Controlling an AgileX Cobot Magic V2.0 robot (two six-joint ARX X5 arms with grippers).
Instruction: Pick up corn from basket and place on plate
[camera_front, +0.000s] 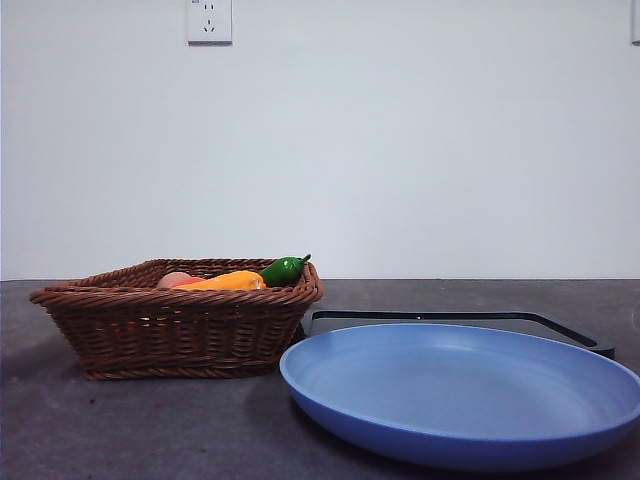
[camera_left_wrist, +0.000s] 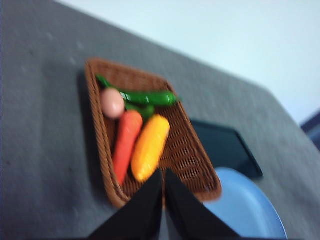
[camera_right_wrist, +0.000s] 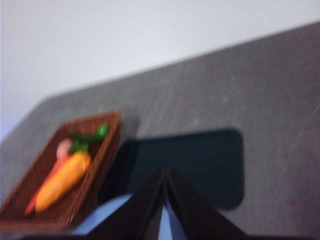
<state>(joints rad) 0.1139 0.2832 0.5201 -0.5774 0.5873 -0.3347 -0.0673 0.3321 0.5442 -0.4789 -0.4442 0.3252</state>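
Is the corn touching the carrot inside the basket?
Touching. The left wrist view shows the corn lying side by side against the carrot in the basket, with no gap along their near halves.

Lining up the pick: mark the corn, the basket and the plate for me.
corn (camera_left_wrist: 149, 148): left wrist view, middle of the cob.
basket (camera_front: 170, 335): front view, woven front wall.
plate (camera_front: 470, 450): front view, near rim.
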